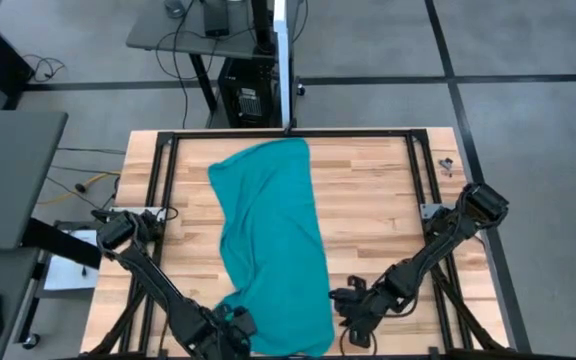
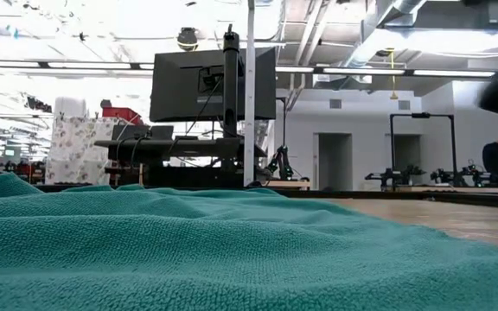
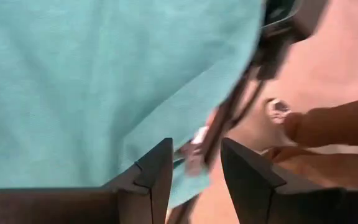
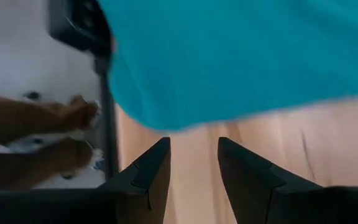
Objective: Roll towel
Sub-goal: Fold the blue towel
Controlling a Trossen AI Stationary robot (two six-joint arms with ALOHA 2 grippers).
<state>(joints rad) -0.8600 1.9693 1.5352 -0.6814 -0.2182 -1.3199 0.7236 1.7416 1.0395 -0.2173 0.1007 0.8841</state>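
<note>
The left gripper [image 1: 230, 328] sits at the towel's [image 1: 273, 240] near left corner, fingers spread, holding nothing. The right gripper [image 1: 353, 305], also spread and empty, waits just beside its near right edge. The towel lies flat lengthwise down the wooden table [image 1: 378, 200], no roll begun. Beyond its far end stand a monitor [image 2: 213, 82] and a desk [image 1: 198, 22].

The near end of the towel [image 1: 273, 250] shows just inside the high view's bottom edge, the left gripper [image 1: 230, 328] is partly hidden against it, and both wrist views are blurred.
</note>
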